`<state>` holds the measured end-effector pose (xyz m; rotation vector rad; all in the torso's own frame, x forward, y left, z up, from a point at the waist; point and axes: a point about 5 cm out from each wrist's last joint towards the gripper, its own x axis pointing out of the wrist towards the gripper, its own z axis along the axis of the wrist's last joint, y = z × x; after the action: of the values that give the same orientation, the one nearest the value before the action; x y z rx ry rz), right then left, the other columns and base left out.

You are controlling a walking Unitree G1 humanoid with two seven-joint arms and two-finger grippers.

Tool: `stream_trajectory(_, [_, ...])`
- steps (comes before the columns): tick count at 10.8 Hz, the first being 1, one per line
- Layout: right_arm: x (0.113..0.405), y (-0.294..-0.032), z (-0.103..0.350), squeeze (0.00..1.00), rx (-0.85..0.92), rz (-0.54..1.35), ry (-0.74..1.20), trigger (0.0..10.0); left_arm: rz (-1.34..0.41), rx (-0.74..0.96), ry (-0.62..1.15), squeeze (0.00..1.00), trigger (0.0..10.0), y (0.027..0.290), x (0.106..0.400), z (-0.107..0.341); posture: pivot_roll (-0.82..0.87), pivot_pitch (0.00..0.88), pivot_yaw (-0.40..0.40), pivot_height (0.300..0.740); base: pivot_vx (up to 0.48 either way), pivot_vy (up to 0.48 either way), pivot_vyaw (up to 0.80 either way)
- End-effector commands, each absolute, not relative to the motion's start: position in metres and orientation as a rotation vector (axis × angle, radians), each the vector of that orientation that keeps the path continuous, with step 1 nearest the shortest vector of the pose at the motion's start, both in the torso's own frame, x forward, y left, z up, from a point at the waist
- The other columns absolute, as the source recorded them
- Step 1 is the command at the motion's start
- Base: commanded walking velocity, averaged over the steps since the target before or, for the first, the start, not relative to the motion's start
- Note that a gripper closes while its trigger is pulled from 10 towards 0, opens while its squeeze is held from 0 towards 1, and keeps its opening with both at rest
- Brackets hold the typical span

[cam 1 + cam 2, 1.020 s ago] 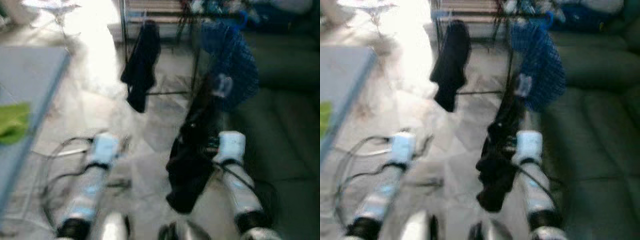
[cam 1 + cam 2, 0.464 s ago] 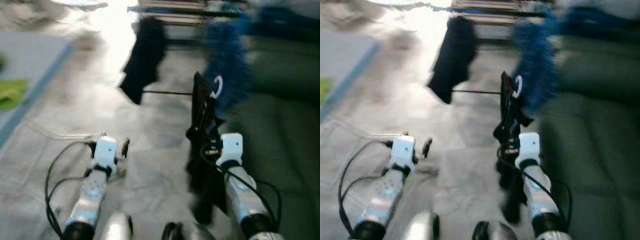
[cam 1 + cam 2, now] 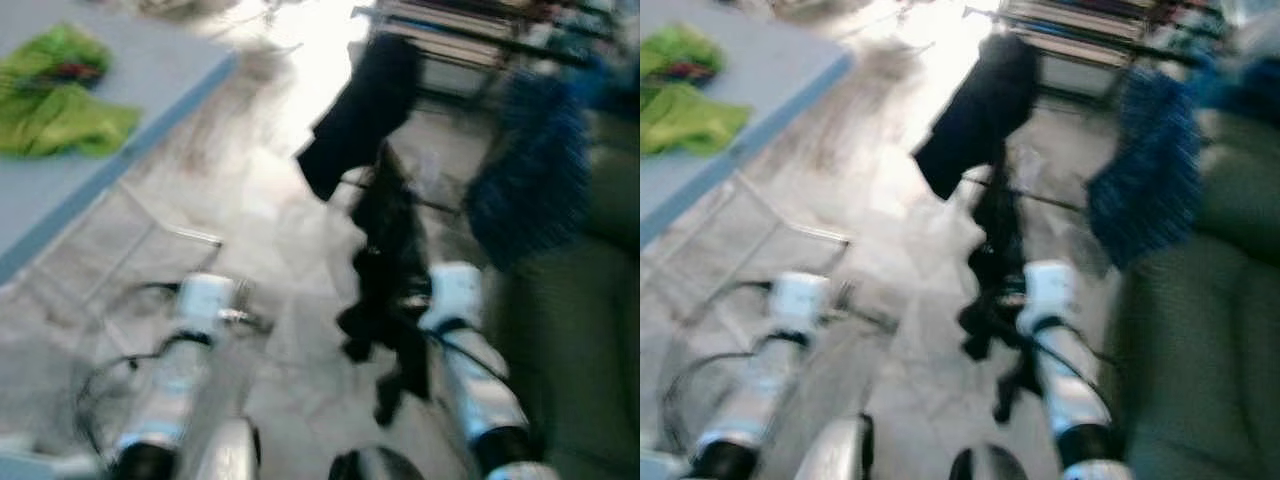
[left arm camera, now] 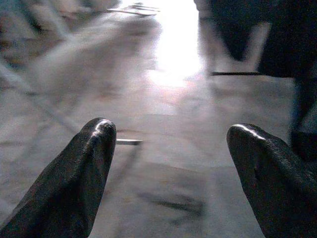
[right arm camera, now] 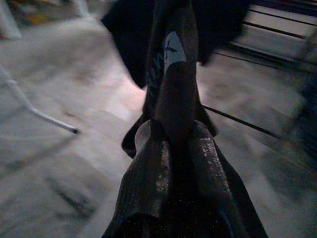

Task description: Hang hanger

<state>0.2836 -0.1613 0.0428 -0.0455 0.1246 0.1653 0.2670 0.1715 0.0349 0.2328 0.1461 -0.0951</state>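
My right gripper (image 5: 173,135) is shut on a hanger carrying a black garment (image 3: 385,245), which hangs in front of my right arm above the floor; the hanger's own shape is lost in blur. Ahead stands a clothes rack (image 3: 480,35) with another black garment (image 3: 360,110) and a blue one (image 3: 530,170) hanging from it. My held garment is short of the rack, below its bar. The left gripper (image 4: 171,144) is open over the bare floor, with nothing between its fingers, and shows at the left in the head view (image 3: 238,296).
A grey-blue table (image 3: 130,90) at the left bears a green cloth (image 3: 60,105). A dark green sofa (image 3: 590,330) runs along the right. Cables (image 3: 110,370) on my left arm loop out beside it above the pale floor. The picture is blurred.
The whole picture has shifted, so the camera moved: the table and green cloth now show larger at the left. My right gripper still holds the garment on its hanger.
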Motion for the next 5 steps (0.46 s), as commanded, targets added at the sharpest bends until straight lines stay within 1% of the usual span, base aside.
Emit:
stream_trajectory(1, [0.286, -0.169, 0.053, 0.00, -0.052, 0.150, 0.074, 10.0, -0.121, 0.258, 0.136, 0.00, 10.0, 0.164, 0.264, 0.035, 0.05, 0.127, -0.067, 0.740, 0.000, 0.000, 0.80])
stream_trajectory(2, [0.285, -0.167, 0.053, 0.00, -0.045, 0.154, 0.074, 10.0, -0.130, 0.315, 0.140, 0.00, 10.0, 0.170, 0.262, 0.032, 0.06, 0.130, -0.064, 0.740, 0.000, 0.000, 0.80])
stream_trajectory(3, [0.285, -0.164, 0.053, 0.00, -0.038, 0.167, 0.074, 10.0, -0.135, 0.269, 0.155, 0.00, 10.0, 0.182, 0.264, 0.034, 0.06, 0.129, -0.065, 0.740, 0.000, 0.000, 0.80])
stream_trajectory(5, [0.285, -0.160, 0.055, 0.00, -0.013, 0.208, 0.069, 10.0, -0.130, 0.230, 0.140, 0.00, 10.0, 0.185, 0.268, 0.040, 0.06, 0.130, -0.064, 0.740, 0.000, 0.000, 0.80])
